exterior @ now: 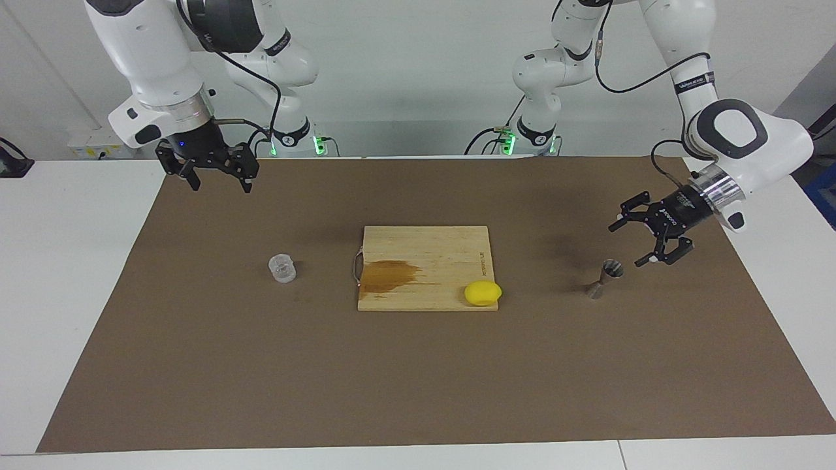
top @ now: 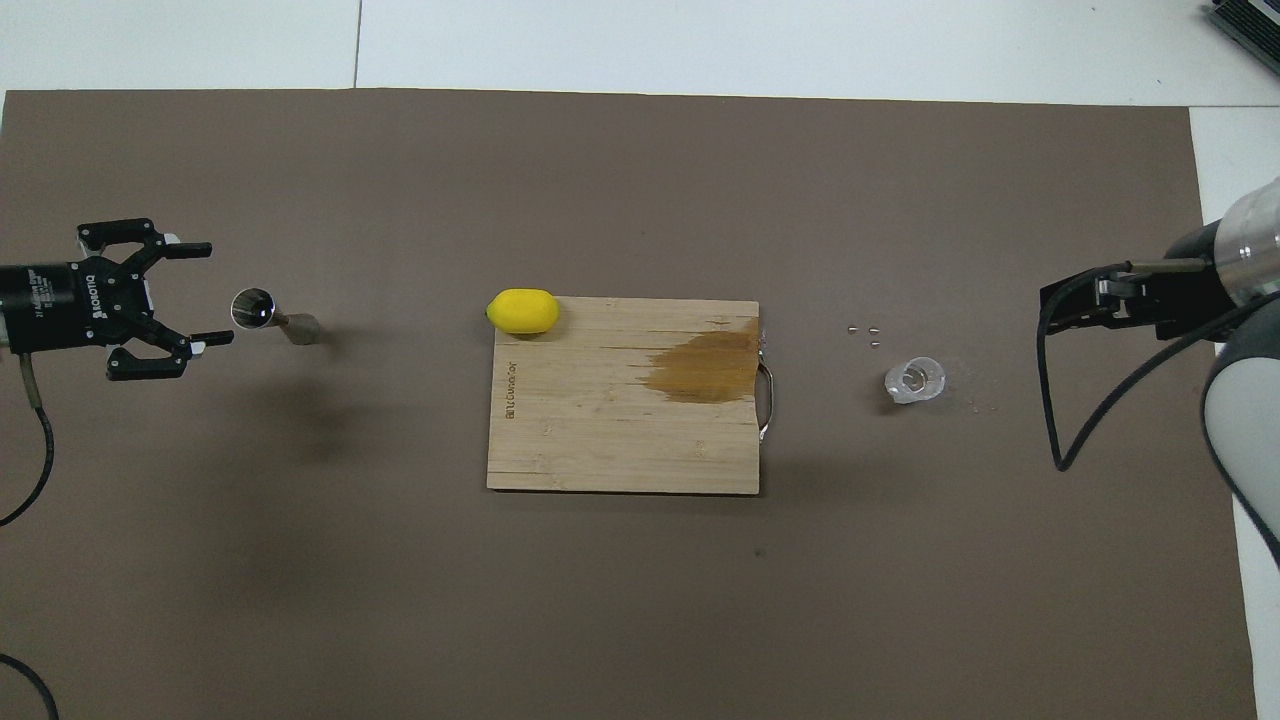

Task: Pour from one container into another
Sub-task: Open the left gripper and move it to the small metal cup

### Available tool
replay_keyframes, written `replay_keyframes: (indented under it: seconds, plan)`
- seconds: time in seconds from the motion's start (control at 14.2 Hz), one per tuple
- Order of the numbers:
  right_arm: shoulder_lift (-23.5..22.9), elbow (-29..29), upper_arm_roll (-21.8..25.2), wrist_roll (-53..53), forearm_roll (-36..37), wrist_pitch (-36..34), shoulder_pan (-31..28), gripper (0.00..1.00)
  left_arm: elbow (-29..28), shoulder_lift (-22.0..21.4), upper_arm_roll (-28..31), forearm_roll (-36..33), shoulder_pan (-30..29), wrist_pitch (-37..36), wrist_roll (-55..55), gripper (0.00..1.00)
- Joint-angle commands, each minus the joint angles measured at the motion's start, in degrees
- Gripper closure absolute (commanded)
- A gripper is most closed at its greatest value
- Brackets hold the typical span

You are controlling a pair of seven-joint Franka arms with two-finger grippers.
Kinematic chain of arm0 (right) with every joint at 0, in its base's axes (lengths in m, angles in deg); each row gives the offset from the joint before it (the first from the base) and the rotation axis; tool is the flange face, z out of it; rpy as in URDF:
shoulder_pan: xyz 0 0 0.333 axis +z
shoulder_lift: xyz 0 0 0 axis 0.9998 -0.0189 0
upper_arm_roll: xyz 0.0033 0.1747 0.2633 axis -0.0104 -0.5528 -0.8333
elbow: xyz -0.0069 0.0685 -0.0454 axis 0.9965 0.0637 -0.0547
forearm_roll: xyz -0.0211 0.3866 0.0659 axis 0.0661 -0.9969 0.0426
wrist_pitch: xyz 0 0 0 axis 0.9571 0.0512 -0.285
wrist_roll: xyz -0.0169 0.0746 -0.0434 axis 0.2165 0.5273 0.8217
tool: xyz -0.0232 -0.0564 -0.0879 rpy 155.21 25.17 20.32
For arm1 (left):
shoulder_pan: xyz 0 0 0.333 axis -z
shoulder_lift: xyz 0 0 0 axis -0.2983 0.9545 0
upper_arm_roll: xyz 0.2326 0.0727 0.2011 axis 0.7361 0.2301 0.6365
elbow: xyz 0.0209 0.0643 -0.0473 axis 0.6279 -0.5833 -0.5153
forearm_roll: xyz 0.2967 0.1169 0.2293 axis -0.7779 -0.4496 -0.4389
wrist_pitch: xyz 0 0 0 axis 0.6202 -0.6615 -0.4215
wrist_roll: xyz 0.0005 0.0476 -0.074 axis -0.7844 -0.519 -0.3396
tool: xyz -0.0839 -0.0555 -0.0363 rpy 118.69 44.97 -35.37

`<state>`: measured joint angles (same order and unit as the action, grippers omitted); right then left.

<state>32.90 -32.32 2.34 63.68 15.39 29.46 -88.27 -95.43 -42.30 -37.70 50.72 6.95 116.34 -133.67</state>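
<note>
Facing view: the brown mat [exterior: 418, 391] fills the foreground; the lemon [exterior: 482, 292] sits on the cutting board [exterior: 424, 248]. The left gripper [exterior: 643, 243], fingers apart, hovers beside the upright jigger [exterior: 605, 277].

Overhead view: the cup [top: 914, 380] stands toward the right arm's end, the right gripper [top: 1075, 305] waiting, fingers unclear. Better to close squarely at the jigger's waist.
</note>
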Motion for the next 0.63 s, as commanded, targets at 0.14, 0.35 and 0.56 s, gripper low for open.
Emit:
replay_keyframes:
  seconds: [0.14,0.35,0.56]
  plan:
    - [-0.1,0.6,-0.4,-0.6,-1.1,-1.2,-0.6,0.0,-4.3,2.8,-0.3,10.4,-4.2,2.6,-1.3,0.0]
    - [-0.1,0.6,-0.4,-0.6,-1.1,-1.2,-0.6,0.0,-6.8,2.9,-0.4,13.2,-4.5,3.6,-0.9,0.0]
    - [-0.1,0.6,-0.4,-0.6,-1.1,-1.2,-0.6,0.0,-8.2,3.3,-0.4,14.2,-3.7,4.0,1.0,0.0]
